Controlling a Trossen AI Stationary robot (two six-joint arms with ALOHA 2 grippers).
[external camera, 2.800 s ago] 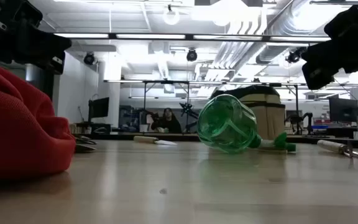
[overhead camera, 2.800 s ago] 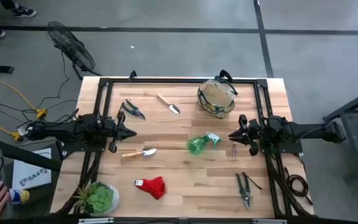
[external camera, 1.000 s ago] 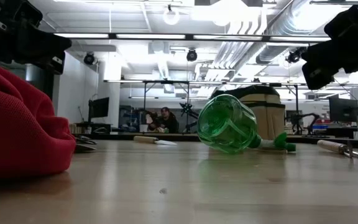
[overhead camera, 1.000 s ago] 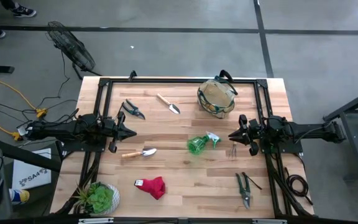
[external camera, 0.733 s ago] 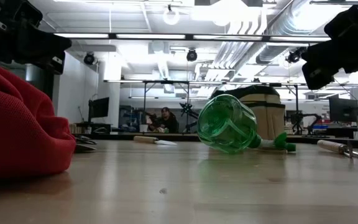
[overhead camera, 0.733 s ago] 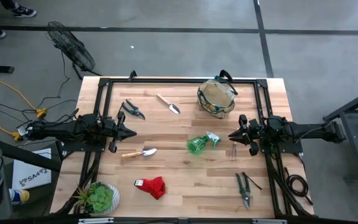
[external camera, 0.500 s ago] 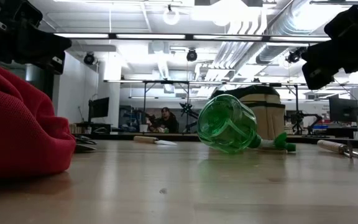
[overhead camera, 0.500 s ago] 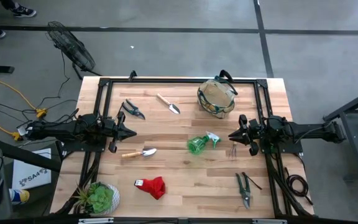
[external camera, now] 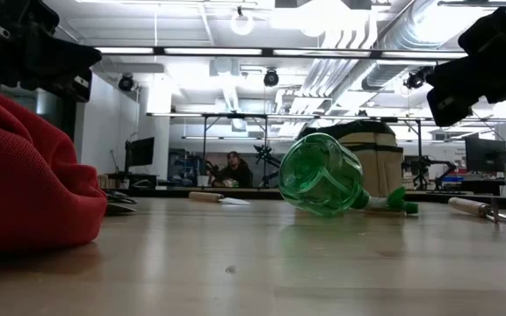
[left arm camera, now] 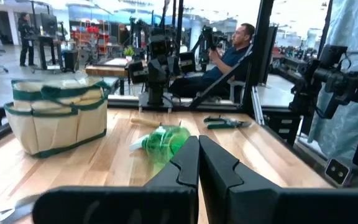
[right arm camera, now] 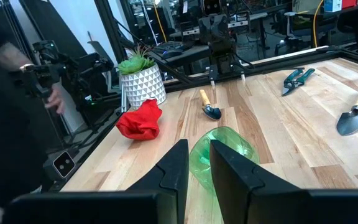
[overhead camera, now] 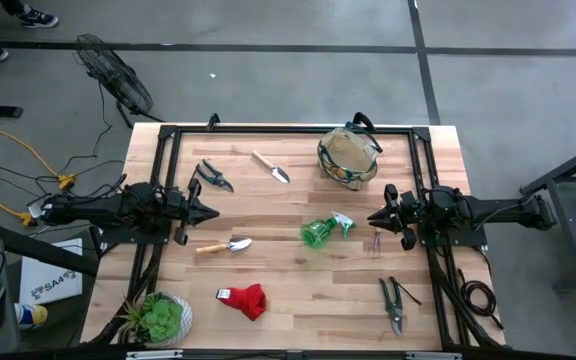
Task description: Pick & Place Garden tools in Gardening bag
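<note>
Here, a pale slatted wooden table (overhead camera: 298, 280) fills the middle of the high view, with the round tan canvas gardening bag (overhead camera: 349, 156), green-trimmed and dark-handled, at its upper right. At centre lies the translucent green plastic spray bottle (overhead camera: 320, 231) on its side; a wooden-handled metal trowel (overhead camera: 225, 245) lies to its left, and another narrow trowel (overhead camera: 270, 166) above. Dark-handled pruning shears (overhead camera: 213, 175) sit at upper left, a second pair of shears (overhead camera: 392, 302) at lower right, and a crumpled red cloth glove (overhead camera: 245, 298) at lower centre. The left gripper (overhead camera: 211, 212), mid-left, has its fingers pressed together, empty. The right gripper (overhead camera: 373, 217), mid-right, shows a narrow gap between its fingers (right arm camera: 174, 163), holding nothing.
</note>
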